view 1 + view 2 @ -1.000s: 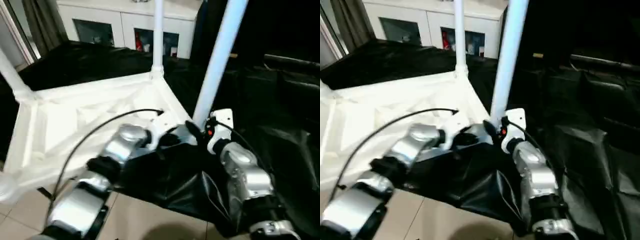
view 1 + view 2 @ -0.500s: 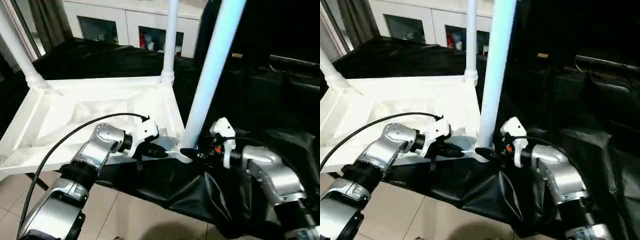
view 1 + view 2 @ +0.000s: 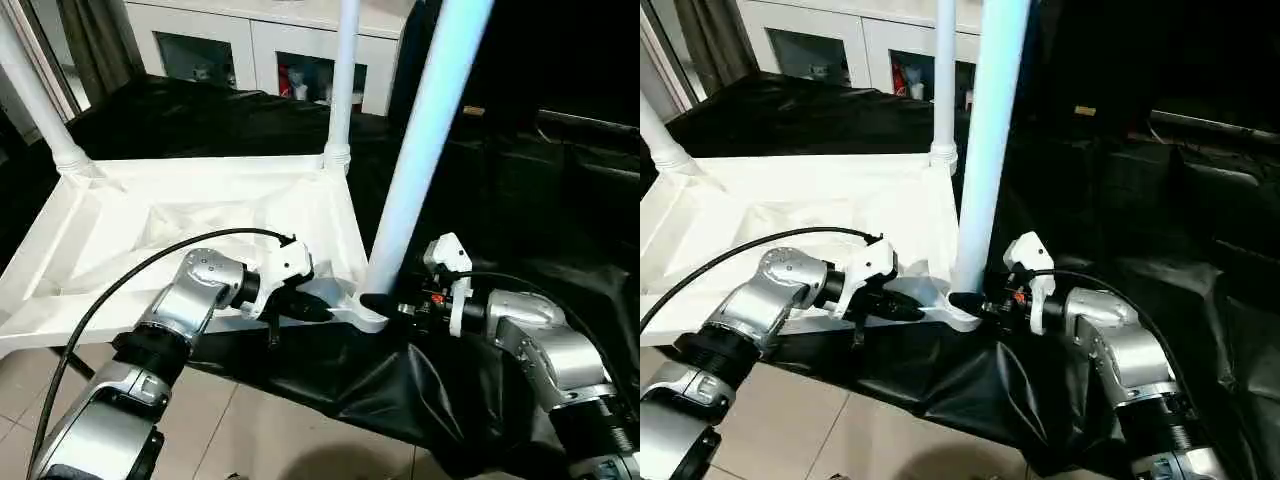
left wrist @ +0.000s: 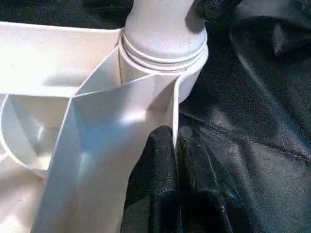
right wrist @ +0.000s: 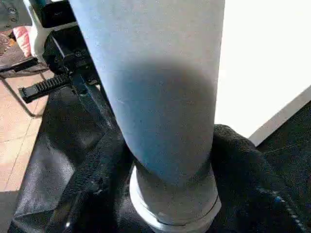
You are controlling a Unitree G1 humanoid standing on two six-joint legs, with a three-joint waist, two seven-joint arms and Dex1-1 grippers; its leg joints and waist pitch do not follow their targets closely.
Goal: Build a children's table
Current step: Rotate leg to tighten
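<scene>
I am looking down at the children's table (image 3: 200, 215). It lies upside down on the big black-draped table (image 3: 520, 200), with its ribbed side up and its legs pointing at the ceiling. The near leg (image 3: 420, 150) stands in the corner socket (image 3: 365, 312) close to me, and another leg (image 3: 342, 80) stands at the far corner, at about 12 o'clock from it. My left gripper (image 3: 312, 310) is at 9 o'clock from the near socket, pinched almost fully closed on the thin edge of the table top. My right gripper (image 3: 972, 301) is at 3 o'clock from the socket, with one finger (image 5: 243, 160) on each side of the leg's bottom end, but I cannot tell if it is squeezing the leg or just sitting around it. I think the leg could wobble or lean if it is not pushed all the way in. The top could also slide on the slippery black cloth if my left pinch slips off that thin edge.
</scene>
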